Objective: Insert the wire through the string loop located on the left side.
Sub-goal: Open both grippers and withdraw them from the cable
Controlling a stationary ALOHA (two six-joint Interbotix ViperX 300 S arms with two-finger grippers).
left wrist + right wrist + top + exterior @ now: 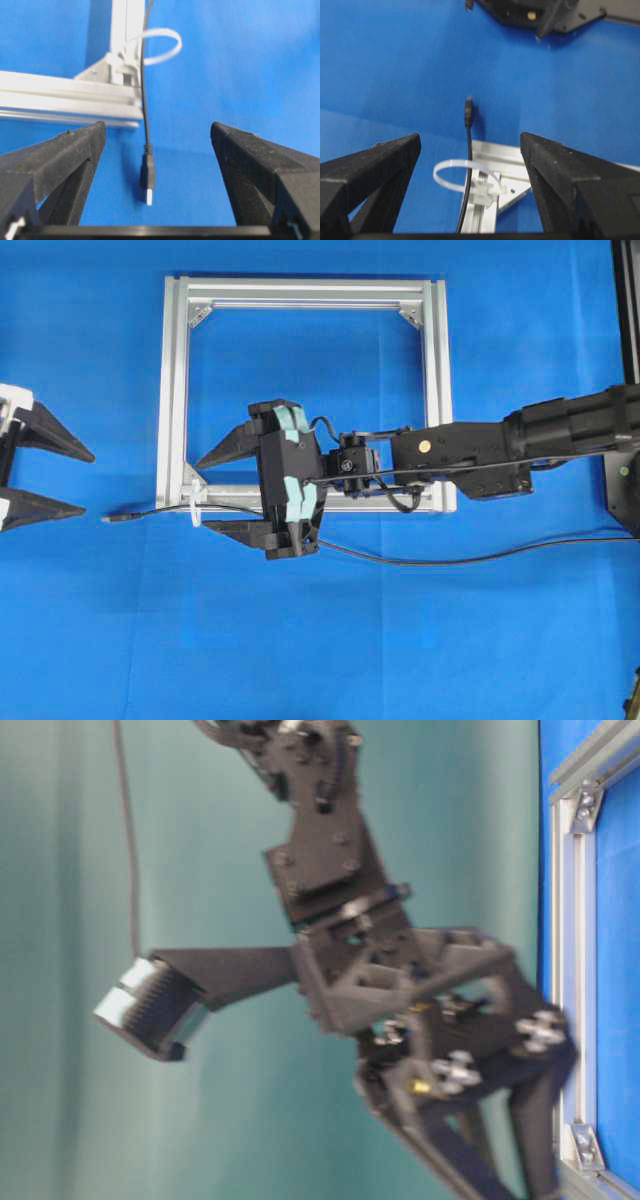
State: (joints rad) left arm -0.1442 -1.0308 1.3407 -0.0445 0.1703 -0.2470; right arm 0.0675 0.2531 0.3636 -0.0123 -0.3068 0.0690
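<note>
Both black two-fingered grippers stand wide open and hold nothing: the right gripper [222,492] reaches across the middle, its fingers straddling the lower left corner of the silver square aluminium frame [305,292], while the left gripper [70,481] hangs at the left edge of the overhead view, well apart from the frame, its fingers pointing back toward that corner. Between the two lies the thin black flexible wire [430,560], which trails from the right across the blue mat [320,650], passes under the right gripper and runs through the small whitish translucent string loop [195,506] fixed at the frame's corner; its slim plug tip [114,518] rests on the mat just beyond the loop on the left. Both wrist views show the wire crossing the ring, so the threading looks done, and the spread fingers suggest neither arm needs a hold now. Only the right arm's bulk hangs over the wire, and nothing else crowds the loop.
</note>
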